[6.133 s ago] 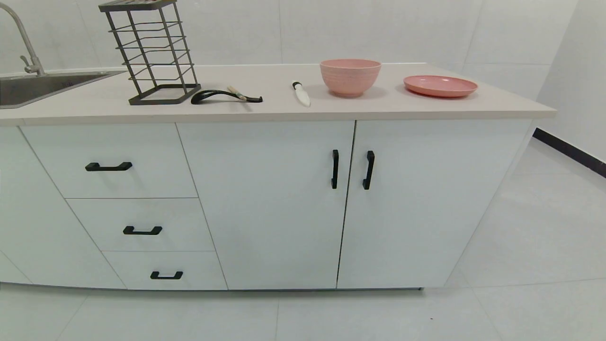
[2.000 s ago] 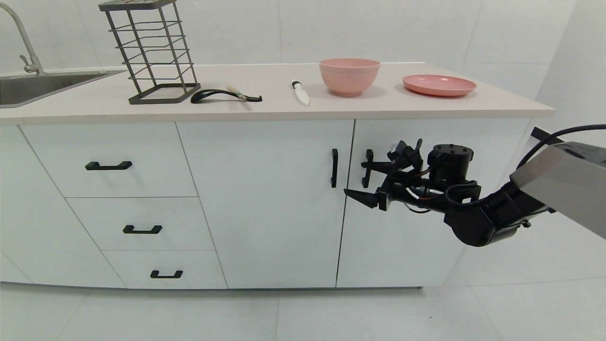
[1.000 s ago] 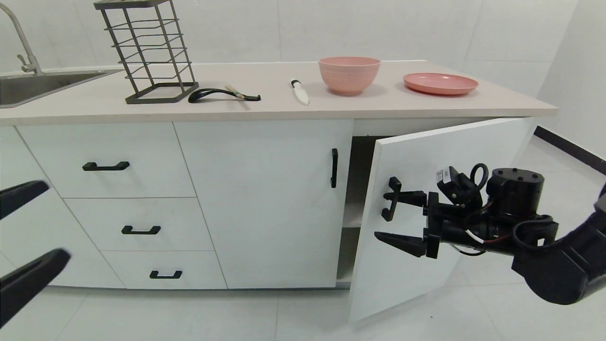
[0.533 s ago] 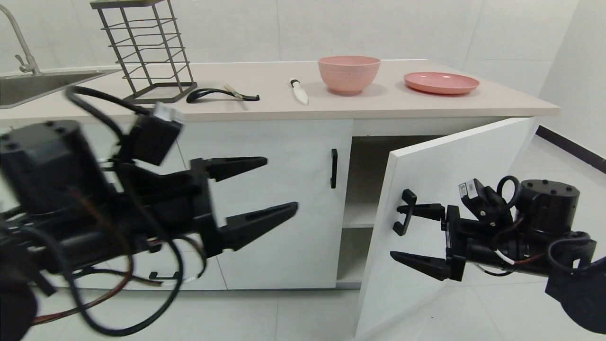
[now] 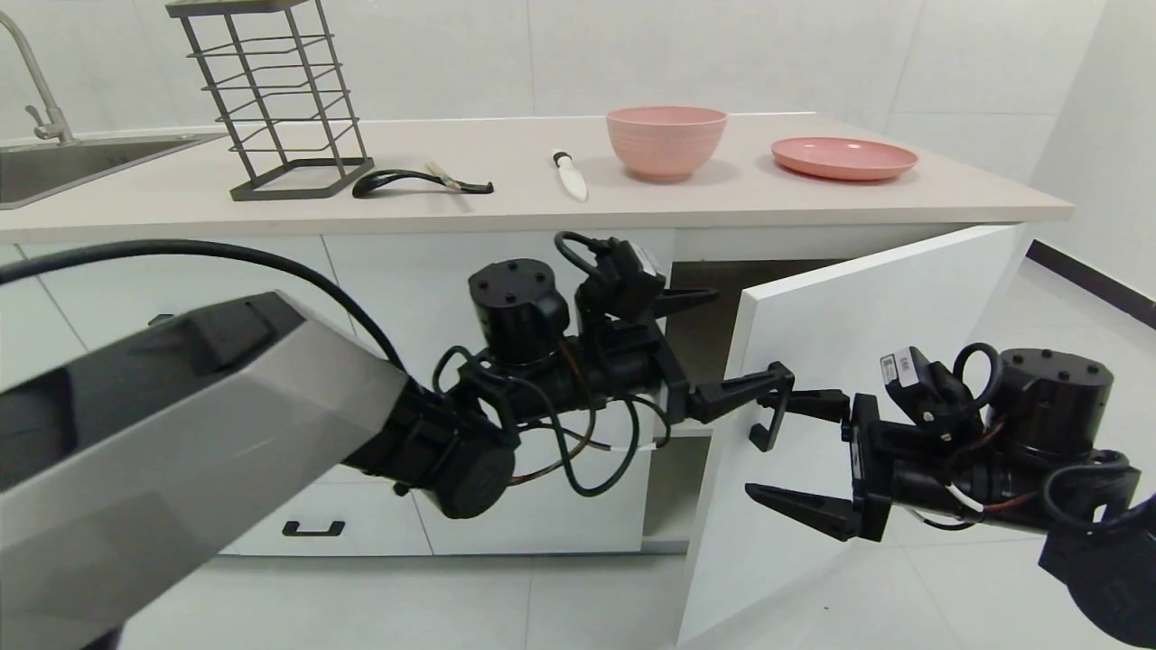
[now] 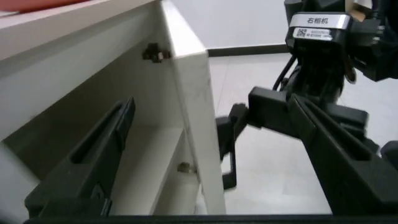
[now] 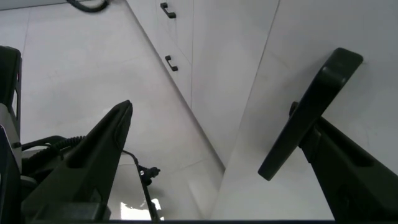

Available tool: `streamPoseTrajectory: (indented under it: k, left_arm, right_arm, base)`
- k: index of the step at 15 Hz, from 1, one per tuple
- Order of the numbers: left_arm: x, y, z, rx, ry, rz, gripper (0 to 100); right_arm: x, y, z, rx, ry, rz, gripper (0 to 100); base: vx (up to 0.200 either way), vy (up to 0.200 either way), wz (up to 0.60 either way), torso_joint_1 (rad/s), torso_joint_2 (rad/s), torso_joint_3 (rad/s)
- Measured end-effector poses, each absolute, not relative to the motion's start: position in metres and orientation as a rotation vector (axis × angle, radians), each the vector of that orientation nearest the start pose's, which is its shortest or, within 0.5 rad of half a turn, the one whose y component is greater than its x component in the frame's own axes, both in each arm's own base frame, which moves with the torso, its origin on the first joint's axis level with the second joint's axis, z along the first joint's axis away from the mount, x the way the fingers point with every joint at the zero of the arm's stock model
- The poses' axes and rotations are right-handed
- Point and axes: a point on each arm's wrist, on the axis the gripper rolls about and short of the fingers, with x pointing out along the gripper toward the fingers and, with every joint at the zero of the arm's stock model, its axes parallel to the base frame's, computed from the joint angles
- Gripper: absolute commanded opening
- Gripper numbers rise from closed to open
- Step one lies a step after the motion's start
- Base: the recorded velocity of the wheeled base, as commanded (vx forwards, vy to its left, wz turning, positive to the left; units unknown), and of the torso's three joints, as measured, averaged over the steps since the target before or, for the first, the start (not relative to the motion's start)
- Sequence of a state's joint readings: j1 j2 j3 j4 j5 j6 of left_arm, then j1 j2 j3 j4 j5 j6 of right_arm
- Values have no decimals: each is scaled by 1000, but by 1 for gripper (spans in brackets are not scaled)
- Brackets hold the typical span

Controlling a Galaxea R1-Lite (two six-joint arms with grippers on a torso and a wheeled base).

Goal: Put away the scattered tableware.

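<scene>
Tableware in head view: pink bowl (image 5: 666, 143), pink plate (image 5: 844, 158) & knife (image 5: 572, 176) (long axis front-back, blade toward robot) on counter (image 5: 506, 206); left gripper (image 5: 754, 331) wide at cabinet door (image 5: 867, 307) edge, right gripper (image 5: 769, 442) wide by door handle (image 5: 766, 424). Left wrist view: fingers (image 6: 93, 162) straddle door edge w/ right gripper near, so they could clash. Right wrist view: handle sits at one finger (image 7: 348, 174) and may slip.

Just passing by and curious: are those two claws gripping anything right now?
Left claw: open, empty, astride the cabinet door edge.
Right claw: open, empty, beside the door handle.
</scene>
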State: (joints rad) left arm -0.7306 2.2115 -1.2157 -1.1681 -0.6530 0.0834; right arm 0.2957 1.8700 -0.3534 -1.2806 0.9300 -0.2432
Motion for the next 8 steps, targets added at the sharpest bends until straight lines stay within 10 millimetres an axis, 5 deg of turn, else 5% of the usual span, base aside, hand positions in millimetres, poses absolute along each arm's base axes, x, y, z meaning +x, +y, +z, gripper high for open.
streamPoseTrajectory:
  k: [4,8]
  left_arm:
    - [317,-345,133,35,-261,-1443,100]
    - [309,-358,125,21,-249,-1467,100]
  right_arm:
    - [247,94,94,-136,87,1241,100]
    - [249,82,90,-139,67,1215,100]
  base:
    - [0,0,0,0,0,0]
    - [0,0,0,0,0,0]
